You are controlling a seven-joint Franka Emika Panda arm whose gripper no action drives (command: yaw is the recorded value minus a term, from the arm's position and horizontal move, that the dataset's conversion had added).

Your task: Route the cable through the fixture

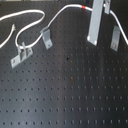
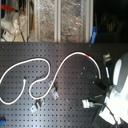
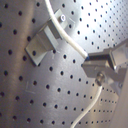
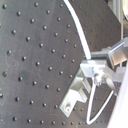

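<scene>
**Cord pinched in the gripper above a perforated black board**

In both wrist views the gripper (image 3: 95, 62) shows as blocky grey metal fingers (image 4: 107, 55) closed onto the cable (image 3: 70, 42), a thin, smooth white cord that runs in from the upper part of the frame, passes between the fingers and curves away again below them. In the second wrist view the same cord (image 4: 82, 37) comes down from the top centre to the fingers, then loops off toward the lower right.

Just beside the cord in the first wrist view sits a bracket (image 3: 45, 40), a folded piece of dull grey sheet metal with a round hole near its top, in the upper left of the frame. The second wrist view shows a similar angled metal bracket (image 4: 75, 95) at lower centre, close under the fingers.

In the first exterior view the arm's flat grey bar (image 1: 97, 20) comes down at upper right. The cord (image 1: 60, 17) sweeps across the top of the frame in loose loops, with a short red band (image 1: 82, 7) near the bar. Three small metal brackets stand on the board: one at left (image 1: 21, 54), one at upper centre (image 1: 46, 37) and one at right (image 1: 115, 37).

The board (image 1: 65, 95) is matt black, with a regular grid of small holes. In the second exterior view the cord (image 2: 30, 62) snakes in an S across it from left to upper right.
</scene>
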